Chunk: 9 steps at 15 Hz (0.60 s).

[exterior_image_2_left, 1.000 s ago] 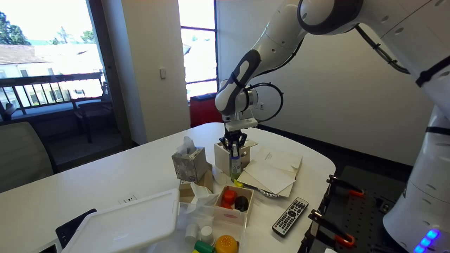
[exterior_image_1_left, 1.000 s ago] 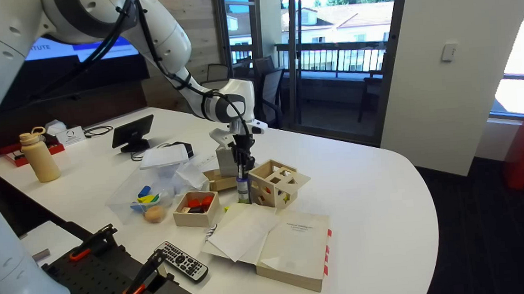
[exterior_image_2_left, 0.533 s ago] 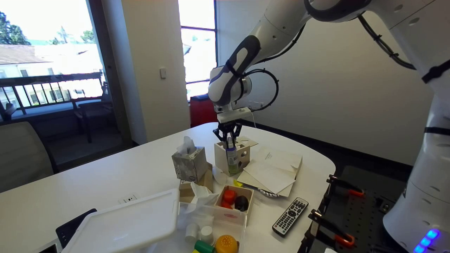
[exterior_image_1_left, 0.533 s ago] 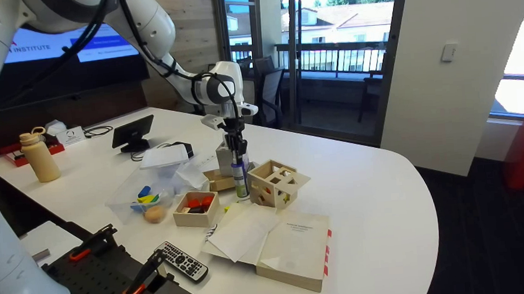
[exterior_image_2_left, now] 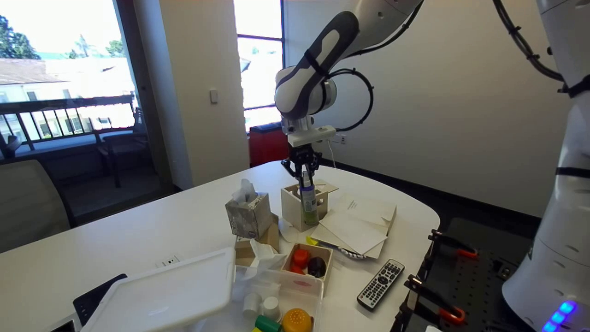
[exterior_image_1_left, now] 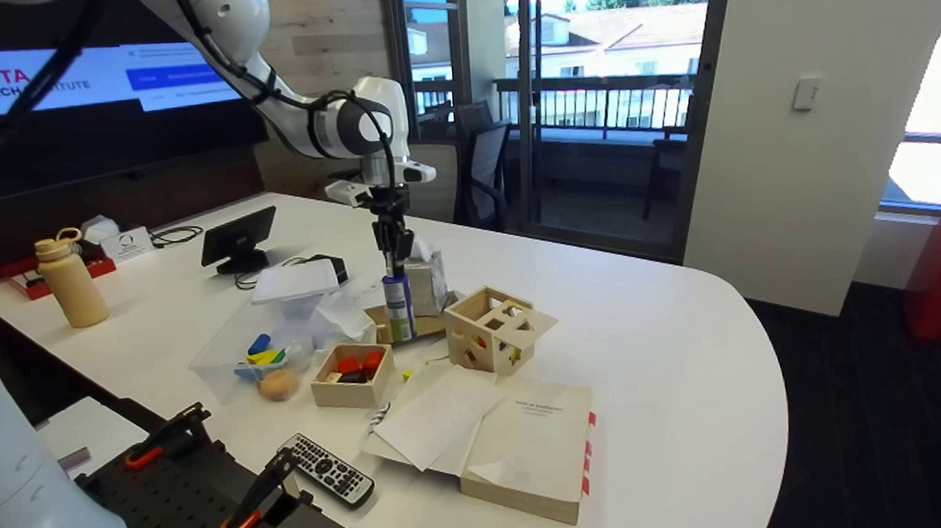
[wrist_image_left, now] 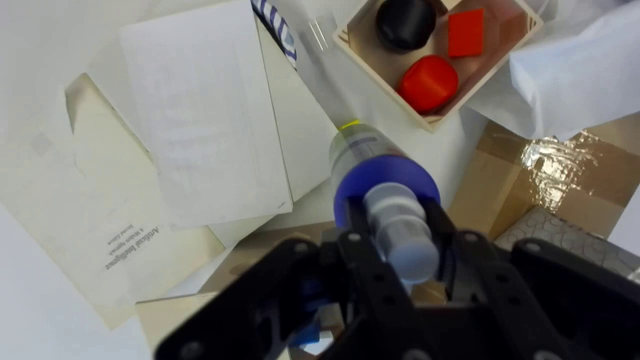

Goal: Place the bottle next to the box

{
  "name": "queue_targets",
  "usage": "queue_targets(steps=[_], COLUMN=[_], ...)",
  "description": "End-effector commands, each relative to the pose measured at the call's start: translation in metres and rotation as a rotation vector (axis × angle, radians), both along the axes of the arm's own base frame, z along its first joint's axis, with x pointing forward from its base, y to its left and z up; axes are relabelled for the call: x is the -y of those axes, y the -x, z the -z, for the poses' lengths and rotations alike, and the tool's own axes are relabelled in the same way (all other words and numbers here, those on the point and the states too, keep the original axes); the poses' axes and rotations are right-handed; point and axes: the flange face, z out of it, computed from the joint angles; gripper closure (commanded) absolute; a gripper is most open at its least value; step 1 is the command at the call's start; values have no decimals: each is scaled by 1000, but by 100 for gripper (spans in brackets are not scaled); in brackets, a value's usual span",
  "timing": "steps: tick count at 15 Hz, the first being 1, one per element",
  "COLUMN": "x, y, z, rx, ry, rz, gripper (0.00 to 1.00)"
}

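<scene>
My gripper [exterior_image_1_left: 394, 268] is shut on the bottle [exterior_image_1_left: 398, 306], around its clear cap and just above the purple collar. In the wrist view the fingers [wrist_image_left: 357, 212] clasp the cap from both sides, and the bottle's body slants away below. It is near upright in both exterior views and appears clear of the tabletop. The box [exterior_image_1_left: 345, 395], small, shallow and of pale wood, holds red and black blocks. In the wrist view the box [wrist_image_left: 378, 78] lies just beyond the bottle, apart from it. The bottle's body is partly hidden there by the collar.
A wooden cube with cut-out holes [exterior_image_2_left: 291, 210] stands beside the bottle. Close by are a tissue box [exterior_image_2_left: 249, 219] and a cardboard box [wrist_image_left: 495, 170]. A thick book [exterior_image_1_left: 525, 451] with loose papers, a remote [exterior_image_1_left: 329, 471] and a clear plastic bin [exterior_image_1_left: 224, 352] surround the box.
Gripper and bottle have risen together. In an exterior view they have also shifted left, away from the wooden cube. The grip stays shut on the bottle; the other objects have not moved.
</scene>
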Motion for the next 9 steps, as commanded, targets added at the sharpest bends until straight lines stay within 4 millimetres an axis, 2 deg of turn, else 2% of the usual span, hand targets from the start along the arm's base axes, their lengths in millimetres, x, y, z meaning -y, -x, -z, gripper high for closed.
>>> queue_targets(steps=[1,6,9], x=[-19,-43,-52], y=[65,141,172], z=[-29,-37,-33], rx=[-9,-36,-17], ry=[1,-5,-10], rz=[16,47,68], gripper=[92,92,92])
